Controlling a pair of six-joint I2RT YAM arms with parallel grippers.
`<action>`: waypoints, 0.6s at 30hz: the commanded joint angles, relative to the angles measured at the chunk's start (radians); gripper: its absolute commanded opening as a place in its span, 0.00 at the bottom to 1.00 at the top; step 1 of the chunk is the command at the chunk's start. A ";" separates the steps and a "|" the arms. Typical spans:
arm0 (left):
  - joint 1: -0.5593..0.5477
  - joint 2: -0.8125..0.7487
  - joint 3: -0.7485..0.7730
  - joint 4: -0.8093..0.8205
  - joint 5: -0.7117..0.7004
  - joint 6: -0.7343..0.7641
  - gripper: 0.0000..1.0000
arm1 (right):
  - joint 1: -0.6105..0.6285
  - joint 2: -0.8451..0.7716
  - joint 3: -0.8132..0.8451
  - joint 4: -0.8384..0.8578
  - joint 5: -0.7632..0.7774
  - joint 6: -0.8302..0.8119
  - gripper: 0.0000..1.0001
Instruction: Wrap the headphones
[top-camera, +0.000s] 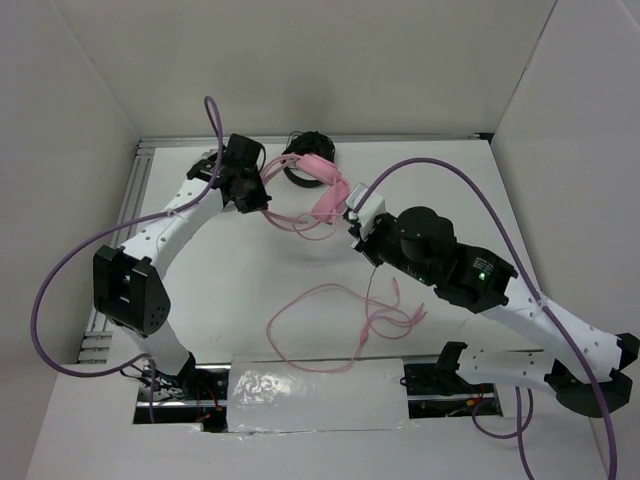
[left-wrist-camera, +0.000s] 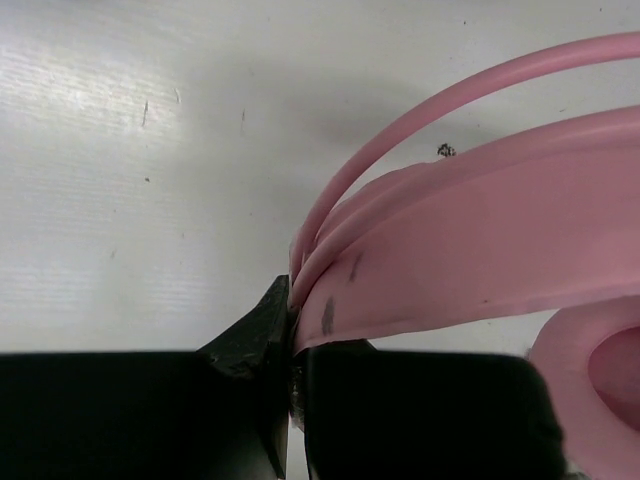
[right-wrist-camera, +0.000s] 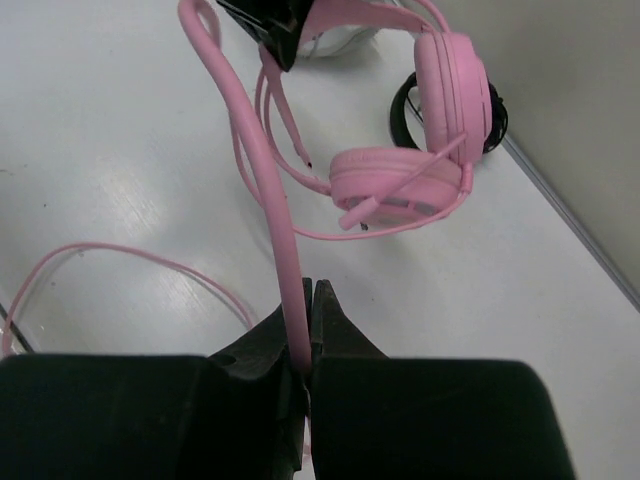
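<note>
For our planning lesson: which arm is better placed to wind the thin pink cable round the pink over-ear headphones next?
Probably right: the right gripper pinches the thin pink cable; the left gripper clamps the pink headband.

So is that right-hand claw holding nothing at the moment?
No, the right gripper is pinched shut on the pink cable of the headphones.

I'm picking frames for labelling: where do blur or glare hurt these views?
Left wrist: the headband looms close up, soft-edged. Right wrist: the earcups are fairly sharp; a bright glare patch lies on the table. Top: even light; the shiny strip at the near edge glints.
</note>
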 joint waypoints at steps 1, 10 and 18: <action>0.035 -0.061 0.043 0.004 0.151 -0.144 0.00 | 0.010 0.031 -0.030 0.060 0.062 0.022 0.00; 0.061 -0.133 0.015 0.041 0.232 -0.152 0.00 | 0.012 0.079 -0.128 0.203 0.083 0.034 0.00; -0.030 -0.228 -0.159 0.162 0.201 -0.043 0.00 | 0.010 0.161 0.030 0.222 0.194 0.007 0.00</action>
